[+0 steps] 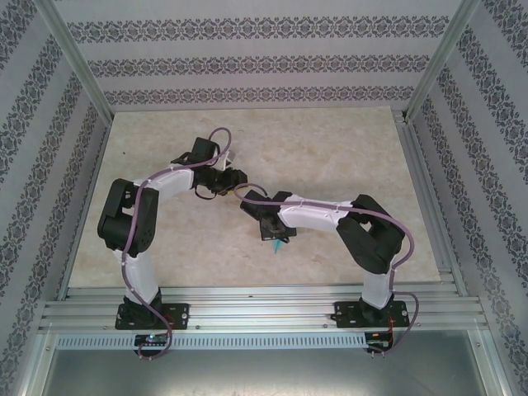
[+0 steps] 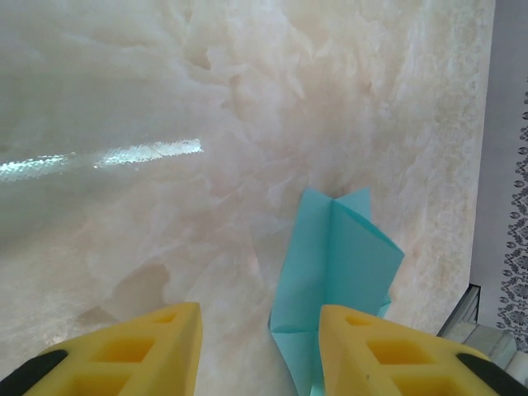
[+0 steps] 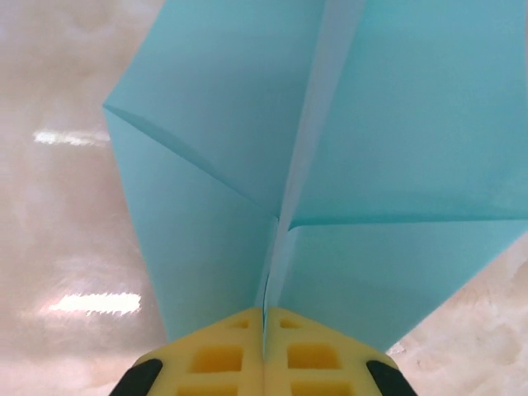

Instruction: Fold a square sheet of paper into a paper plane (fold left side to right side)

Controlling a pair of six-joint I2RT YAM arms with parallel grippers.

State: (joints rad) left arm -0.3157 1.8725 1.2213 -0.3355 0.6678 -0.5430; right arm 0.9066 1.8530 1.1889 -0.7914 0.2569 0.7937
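Note:
The turquoise paper plane (image 3: pixel 223 124), folded with two wing flaps and a centre crease, stands up in front of the right wrist camera. My right gripper (image 3: pixel 264 312) is shut on its centre fold, yellow pads pressed together with the paper edge between them. From above, a small turquoise tip (image 1: pixel 279 245) pokes out below the right gripper (image 1: pixel 275 233) near the table's middle. My left gripper (image 1: pixel 233 177) hovers farther back and to the left. It is open (image 2: pixel 260 318) with nothing between its fingers; the folded paper (image 2: pixel 338 247) lies beyond its right finger.
The marble-patterned table (image 1: pixel 330 148) is bordered by aluminium rails (image 1: pixel 264 309) at the front and patterned walls on three sides. A table edge and wall show at the right (image 2: pixel 487 272) of the left wrist view.

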